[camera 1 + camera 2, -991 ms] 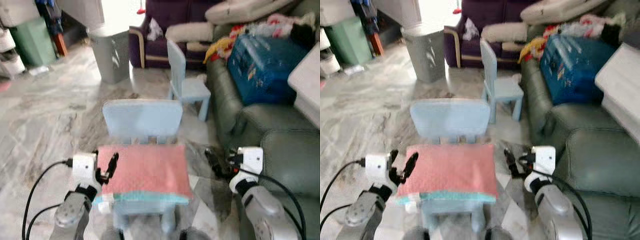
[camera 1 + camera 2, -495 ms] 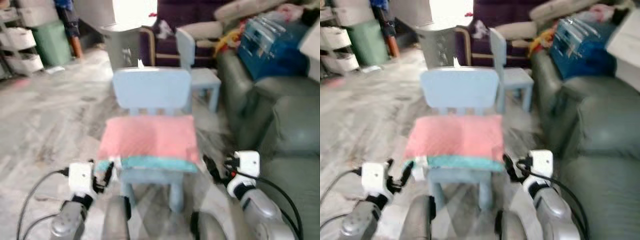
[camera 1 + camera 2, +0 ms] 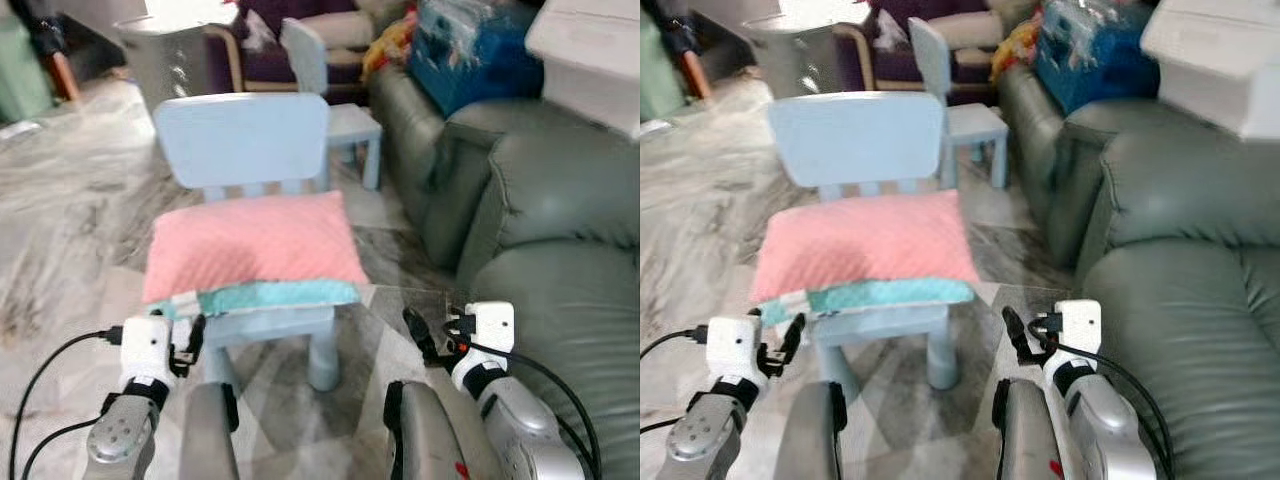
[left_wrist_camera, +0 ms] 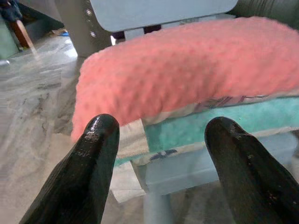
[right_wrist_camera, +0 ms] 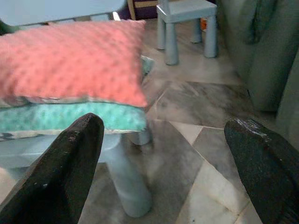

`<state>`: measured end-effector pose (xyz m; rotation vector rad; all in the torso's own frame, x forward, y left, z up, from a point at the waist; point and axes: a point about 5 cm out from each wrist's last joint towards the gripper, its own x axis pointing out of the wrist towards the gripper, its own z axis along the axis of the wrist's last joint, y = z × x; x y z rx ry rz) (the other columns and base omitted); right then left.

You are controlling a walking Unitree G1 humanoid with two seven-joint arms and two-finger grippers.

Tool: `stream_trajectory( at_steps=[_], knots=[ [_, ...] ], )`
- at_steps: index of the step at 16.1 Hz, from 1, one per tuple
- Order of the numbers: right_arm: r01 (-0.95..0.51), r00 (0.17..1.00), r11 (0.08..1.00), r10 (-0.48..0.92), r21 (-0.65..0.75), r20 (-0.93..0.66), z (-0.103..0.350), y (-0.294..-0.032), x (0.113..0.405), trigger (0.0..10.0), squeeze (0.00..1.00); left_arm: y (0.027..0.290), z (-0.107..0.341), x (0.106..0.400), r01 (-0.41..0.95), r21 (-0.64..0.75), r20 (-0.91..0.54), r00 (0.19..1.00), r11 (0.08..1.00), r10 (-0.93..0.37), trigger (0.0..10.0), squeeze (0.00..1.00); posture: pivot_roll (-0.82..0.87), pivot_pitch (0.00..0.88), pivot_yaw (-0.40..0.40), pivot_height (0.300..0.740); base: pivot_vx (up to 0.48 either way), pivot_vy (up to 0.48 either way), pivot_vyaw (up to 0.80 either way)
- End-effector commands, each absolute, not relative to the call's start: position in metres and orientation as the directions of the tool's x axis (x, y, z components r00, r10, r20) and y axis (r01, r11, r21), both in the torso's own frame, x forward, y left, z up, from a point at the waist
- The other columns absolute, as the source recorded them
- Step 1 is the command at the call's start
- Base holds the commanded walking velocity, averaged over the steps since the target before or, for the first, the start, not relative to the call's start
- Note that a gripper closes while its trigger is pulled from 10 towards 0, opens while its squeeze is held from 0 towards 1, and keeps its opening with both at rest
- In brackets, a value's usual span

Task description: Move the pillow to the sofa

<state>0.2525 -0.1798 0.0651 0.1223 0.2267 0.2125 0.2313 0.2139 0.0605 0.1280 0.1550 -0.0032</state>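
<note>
The pink pillow lies flat on the seat of a small blue chair, a second, teal pillow under it overhanging the front edge; nothing grips it yet. The left gripper hangs low at 7 o'clock of the pillow, jaws spread wide and level with the pillow's near corner. The right gripper sits at 5 o'clock, jaws also wide apart and empty, well clear of the pillow's right edge. The grey-green sofa stands at 3 o'clock.

The likely risks: the light chair could tip or slide if a jaw pushes its seat rather than the soft edge. A one-sided pinch on the pink edge could let the pillow sag and drop to the floor. The right arm could brush the sofa arm while swinging across.
</note>
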Motion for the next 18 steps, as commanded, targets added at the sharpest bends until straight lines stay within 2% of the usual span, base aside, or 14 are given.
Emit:
stream_trajectory(
  at_steps=[1,3,7,11,13,14,15,17,18],
  knots=[
    [-0.206,0.953,0.969,0.230,0.135,-0.195,0.068,-0.177,0.256,10.0,0.00,0.220,0.064,0.235,-0.018,0.150,-0.144,0.989,0.989,0.040,10.0,0.00,-0.06,0.000,-0.013,0.407,0.000,0.000,0.00],
    [-0.212,0.952,0.968,0.235,0.132,-0.196,0.067,-0.176,0.256,10.0,0.00,0.230,0.066,0.233,-0.091,0.189,-0.131,0.984,0.978,0.117,10.0,0.00,-0.06,0.011,-0.013,0.375,0.000,0.000,0.00],
    [-0.223,0.950,0.966,0.245,0.128,-0.193,0.068,-0.175,0.255,10.0,0.00,0.229,0.074,0.235,-0.120,0.192,-0.087,0.986,0.974,0.139,10.0,0.00,-0.06,0.030,-0.017,0.334,0.000,0.000,0.00],
    [-0.261,0.959,0.963,0.266,0.061,-0.097,0.097,-0.177,0.267,10.0,0.00,0.231,0.117,0.250,-0.210,0.214,0.081,0.977,0.954,0.197,10.0,0.00,-0.07,0.056,-0.013,0.329,0.000,0.000,0.00],
    [-0.261,0.964,0.963,0.264,0.066,-0.042,0.115,-0.180,0.277,10.0,0.00,0.240,0.131,0.259,-0.274,0.184,0.120,0.959,0.944,0.255,10.0,0.00,-0.08,0.069,-0.010,0.329,0.000,0.000,0.00],
    [-0.281,0.960,0.956,0.281,0.087,0.012,0.134,-0.179,0.289,10.0,0.00,0.256,0.149,0.268,-0.352,0.149,0.163,0.931,0.924,0.328,10.0,0.00,-0.08,0.087,-0.003,0.329,0.000,0.000,0.00],
    [-0.296,0.955,0.951,0.295,0.093,0.029,0.140,-0.177,0.292,10.0,0.00,0.261,0.157,0.271,-0.375,0.146,0.183,0.920,0.916,0.347,10.0,0.00,-0.07,0.096,0.002,0.329,0.000,0.000,0.00],
    [-0.354,0.935,0.930,0.350,0.101,0.063,0.151,-0.169,0.297,10.0,0.00,0.274,0.173,0.276,-0.402,0.143,0.221,0.904,0.904,0.367,10.0,0.00,-0.06,0.117,0.015,0.329,0.000,0.000,0.00],
    [-0.403,0.915,0.907,0.396,0.118,0.085,0.160,-0.160,0.306,10.0,0.00,0.291,0.184,0.284,-0.451,0.139,0.234,0.880,0.882,0.414,10.0,0.00,-0.06,0.129,0.023,0.329,0.000,0.000,0.00]
  ],
)
